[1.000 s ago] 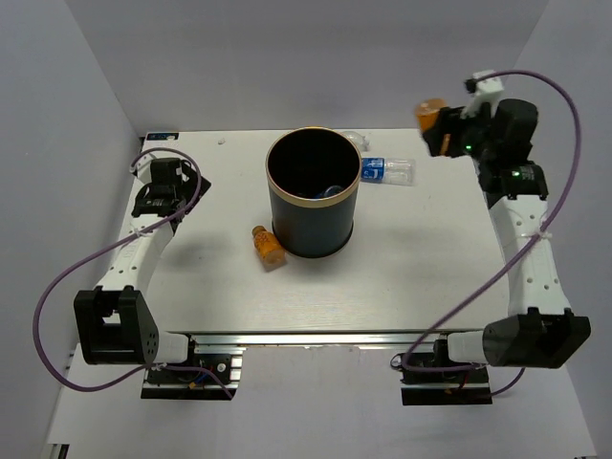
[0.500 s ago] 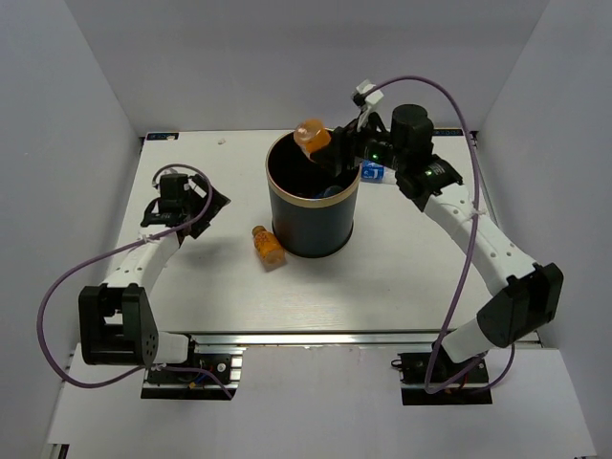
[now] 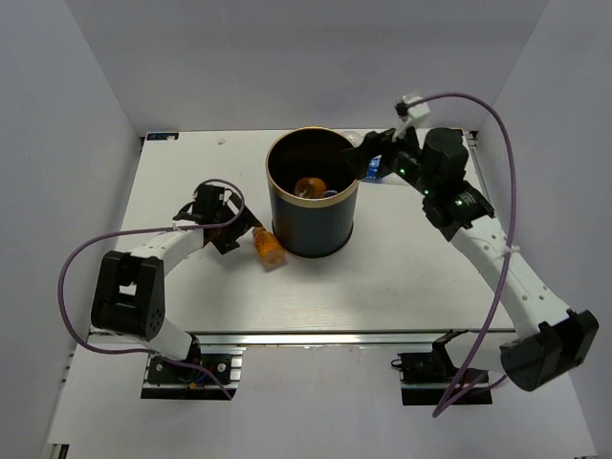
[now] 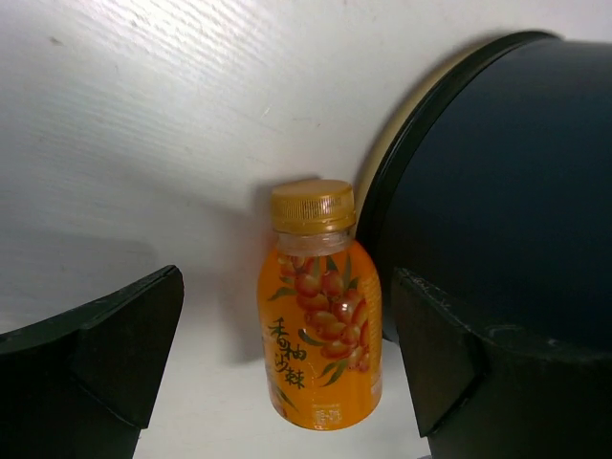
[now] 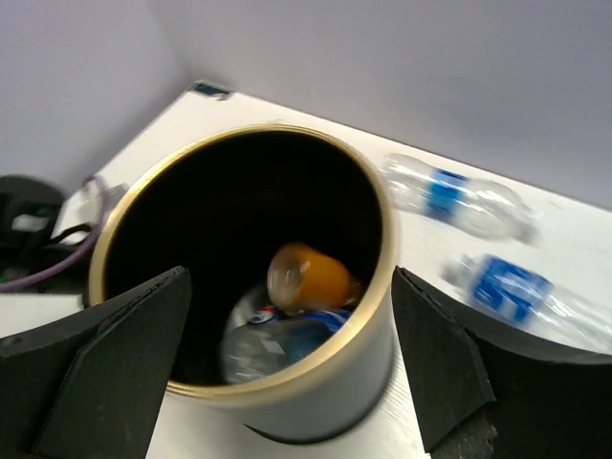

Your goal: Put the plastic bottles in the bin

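Observation:
The dark bin [image 3: 308, 231] with a gold rim stands mid-table. Inside it lie an orange bottle [image 3: 311, 185] and a clear blue-labelled one; the right wrist view shows both, orange [image 5: 316, 277] and clear [image 5: 263, 352]. My right gripper [image 3: 368, 164] is open and empty, just above and right of the bin's rim [image 5: 387, 258]. Two clear bottles [image 5: 454, 196] [image 5: 521, 287] lie on the table behind the bin. A second orange bottle [image 3: 269, 247] lies against the bin's left side. My left gripper [image 3: 232, 229] is open, its fingers either side of that bottle [image 4: 320, 330] without touching it.
The bin wall [image 4: 497, 191] stands directly beside my left gripper's right finger [image 4: 430, 354]. Purple cables loop off both arms. White walls enclose the table on the left, back and right.
My right gripper carried an orange bottle from the far right over the bin and let it go; it now lies inside. My left gripper moved right to the orange bottle beside the bin.

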{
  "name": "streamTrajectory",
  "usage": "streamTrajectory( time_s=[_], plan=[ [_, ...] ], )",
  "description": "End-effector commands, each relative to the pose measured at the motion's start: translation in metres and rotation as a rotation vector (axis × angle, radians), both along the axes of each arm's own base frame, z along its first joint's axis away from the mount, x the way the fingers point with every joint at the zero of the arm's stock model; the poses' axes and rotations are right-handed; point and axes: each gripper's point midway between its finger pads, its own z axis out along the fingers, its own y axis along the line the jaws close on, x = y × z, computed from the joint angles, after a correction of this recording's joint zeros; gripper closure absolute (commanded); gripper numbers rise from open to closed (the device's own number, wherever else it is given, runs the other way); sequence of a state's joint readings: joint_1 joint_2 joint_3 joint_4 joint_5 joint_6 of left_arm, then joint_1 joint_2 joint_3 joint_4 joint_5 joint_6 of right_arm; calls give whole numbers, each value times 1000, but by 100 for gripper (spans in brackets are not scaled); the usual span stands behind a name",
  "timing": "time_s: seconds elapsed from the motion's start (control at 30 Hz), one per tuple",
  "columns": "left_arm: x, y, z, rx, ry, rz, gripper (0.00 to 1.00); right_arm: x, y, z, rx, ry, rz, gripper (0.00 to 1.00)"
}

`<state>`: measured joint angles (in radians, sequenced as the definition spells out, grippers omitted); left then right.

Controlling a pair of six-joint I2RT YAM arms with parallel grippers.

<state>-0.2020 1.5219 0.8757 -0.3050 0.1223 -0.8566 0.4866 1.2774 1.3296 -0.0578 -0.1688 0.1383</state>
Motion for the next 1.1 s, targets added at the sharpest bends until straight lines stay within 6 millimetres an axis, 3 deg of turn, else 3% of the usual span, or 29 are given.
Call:
streamTrajectory(
  time_s=[0.0, 0.03, 0.1, 0.13, 0.2, 0.23, 0.4, 0.5, 0.53, 0.57, 0.7, 0.83, 0.87, 0.93, 0.97, 1.03, 1.07],
  plan=[
    [-6, -17, -2, -44, 21, -34, 2, 11, -55, 14, 86, -31, -236, 11],
    [-6, -23, -3, -58, 18, -49, 2, 19, -78, 3, 85, -23, -331, 11],
    [-12, -34, -9, -88, 44, -82, 2, 16, -102, 2, 112, -15, -397, 11],
    [-14, -35, -13, -87, 57, -81, 2, 18, -118, -12, 104, 11, -432, 11],
    [-20, -37, -23, -90, 85, -69, 2, 12, -134, -14, 127, 9, -462, 11],
    [-18, -38, -25, -100, 78, -67, 2, 14, -147, -24, 124, 24, -496, 11],
    [-21, -44, -42, -125, 119, -63, 2, 6, -166, -28, 132, 29, -538, 11],
    [-23, -48, -47, -140, 128, -71, 19, 3, -170, -41, 119, 67, -547, 11],
    [-24, -49, -47, -141, 136, -77, 34, 3, -172, -42, 118, 70, -554, 11],
    [-25, -48, -46, -135, 141, -81, 41, 4, -173, -44, 118, 74, -557, 11],
    [-31, -26, -35, -29, 152, -25, 65, 2, -178, -48, 121, 84, -569, 11],
    [-26, 9, 9, 96, 50, 116, 68, 6, -190, -54, 117, 83, -625, 11],
    [-26, 26, 33, 130, -7, 199, 68, 7, -198, -58, 116, 83, -664, 11],
    [-27, 43, 61, 152, -75, 289, 68, 10, -204, -63, 115, 94, -688, 11],
    [-27, 61, 91, 183, -167, 365, 67, 12, -206, -58, 124, 71, -693, 11],
    [-24, 76, 140, 198, -298, 425, 62, 16, -208, -58, 116, 69, -694, 11],
    [-27, 82, 177, 176, -418, 445, 60, 17, -209, -57, 108, 62, -695, 11]
  ],
)
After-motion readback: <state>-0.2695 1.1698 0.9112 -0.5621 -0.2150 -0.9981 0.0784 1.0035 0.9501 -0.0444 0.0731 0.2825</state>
